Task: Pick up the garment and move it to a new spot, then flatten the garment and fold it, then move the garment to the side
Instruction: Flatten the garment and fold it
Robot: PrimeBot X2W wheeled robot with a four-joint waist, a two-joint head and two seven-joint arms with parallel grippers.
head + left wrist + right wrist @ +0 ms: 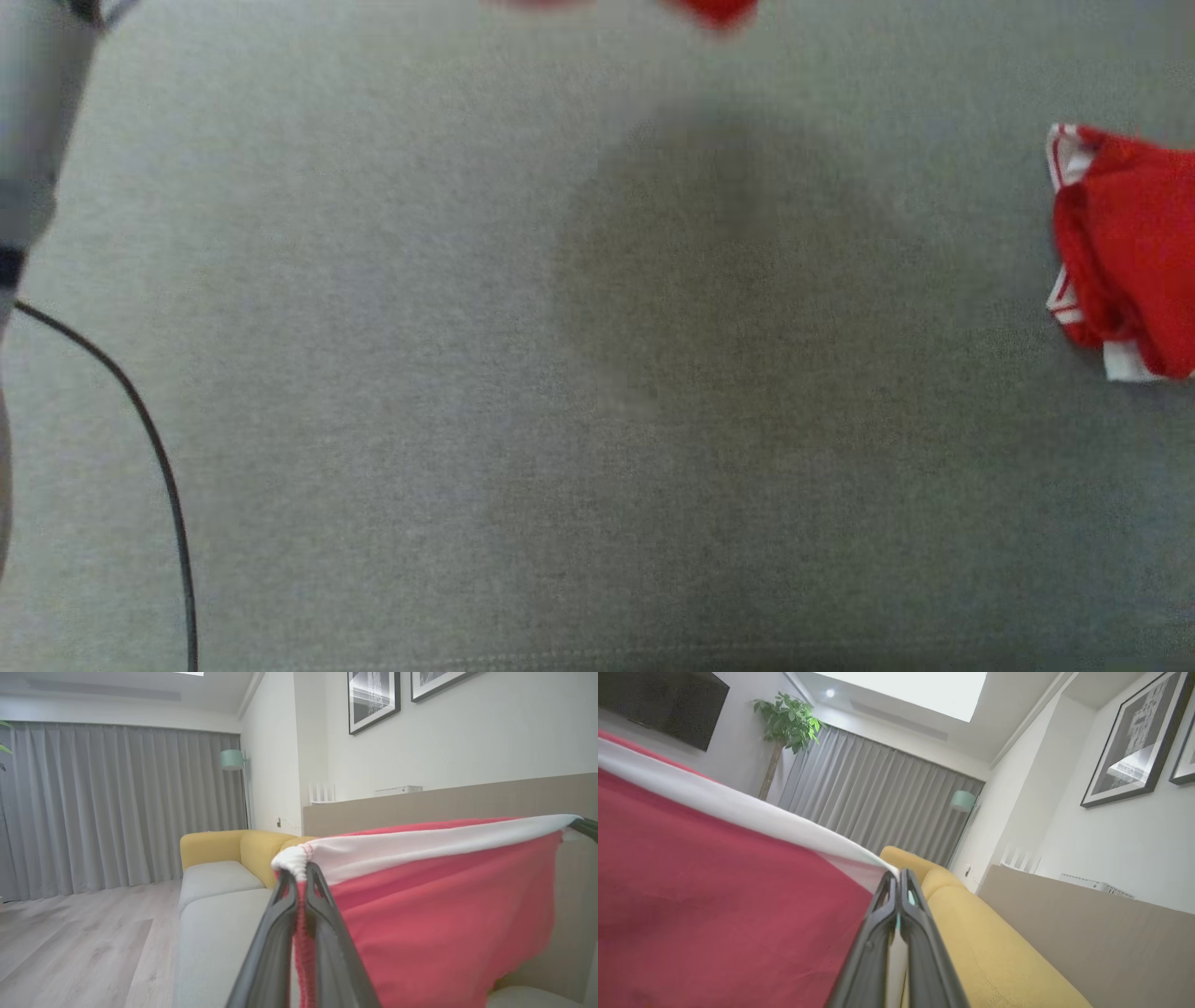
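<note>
While left gripper (pixel 301 870) and right gripper (pixel 899 882) each pinch one end of its white band (pixel 420 847), the garment (pixel 444 914) hangs taut btwn them. Long axis runs tip to tip; red cloth drops below them.

the garment (pixel 444 914) is soft red cloth, matt, with a smooth white cloth band along its top edge and a ribbed stitched seam. the fingers of the left gripper (pixel 301 877) and right gripper (pixel 896 882) look like dark, smooth, matt plastic. the seat cushion (pixel 373 373) is grey woven cloth, finely rough and dull. the second garment (pixel 1130 252) at the right is red cloth with white striped trim. the floor (pixel 70 947) is pale wood with a low sheen, the curtain (pixel 117 812) grey pleated cloth, the framed picture (pixel 373 700) glossy
</note>
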